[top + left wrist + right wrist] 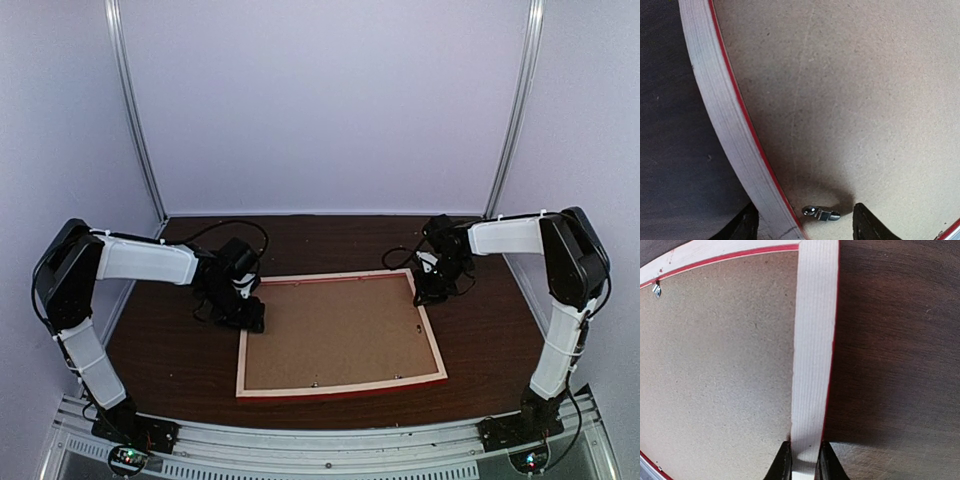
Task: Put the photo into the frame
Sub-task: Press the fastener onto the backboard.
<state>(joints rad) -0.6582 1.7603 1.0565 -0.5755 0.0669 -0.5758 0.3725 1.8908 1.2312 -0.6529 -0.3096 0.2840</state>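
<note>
Frame [340, 386] lies face-down, backing [335, 335] fitted; my right fingers [782, 462] pinch its rail, left fingers [867, 225] spread astride a clip [821, 213], probably needing turning next

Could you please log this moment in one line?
frame face down | left claw open astride it | right claw shut on it

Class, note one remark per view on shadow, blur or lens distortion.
Top external: soft, even light. Left wrist: the frame's straight rail bows from lens distortion; dark shadow pools around the metal clip. Right wrist: shadow darkens the table alongside the rail.
</note>
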